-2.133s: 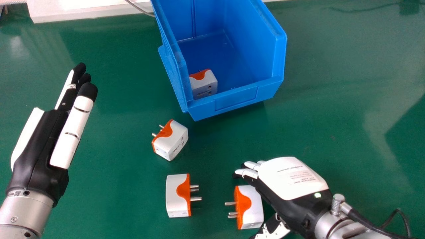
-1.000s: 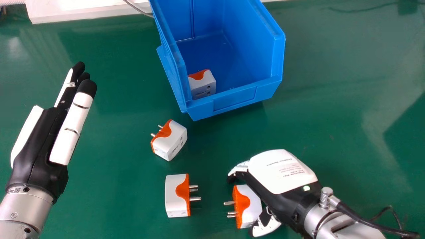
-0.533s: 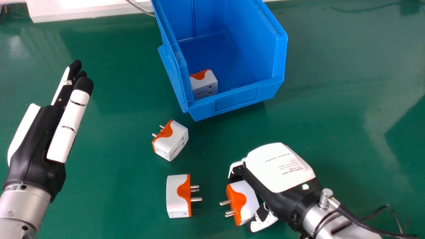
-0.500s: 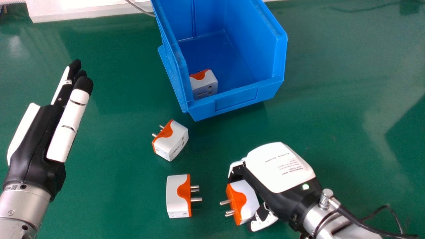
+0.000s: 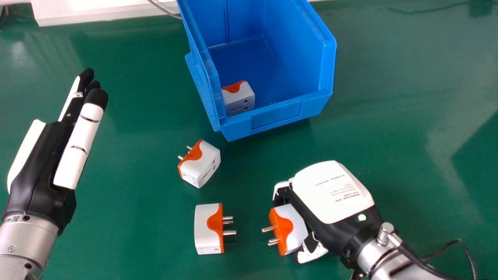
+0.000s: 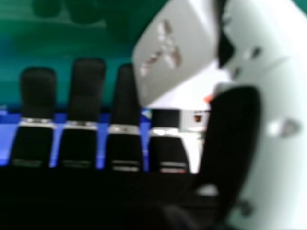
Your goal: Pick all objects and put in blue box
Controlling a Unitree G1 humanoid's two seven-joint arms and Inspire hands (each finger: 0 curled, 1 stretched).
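Lines of small dark print (image 5: 347, 195) on the white back cover (image 5: 314, 202) of the right hand (image 5: 330, 217), a tiny square code (image 5: 15, 219) on the silver wrist (image 5: 33, 235) of the left hand (image 5: 46, 159), its pattern too small to make out

I see the blue box (image 5: 276, 116) cut by the picture's upper edge, and the right hand (image 5: 330, 194) covers one part of the adapter it holds.

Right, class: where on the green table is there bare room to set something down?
The widest bare patch of table lies right of the blue box, beyond the right hand. Another runs between the left hand and the two loose adapters. It is tight between the nearer one and the adapter in the right hand.
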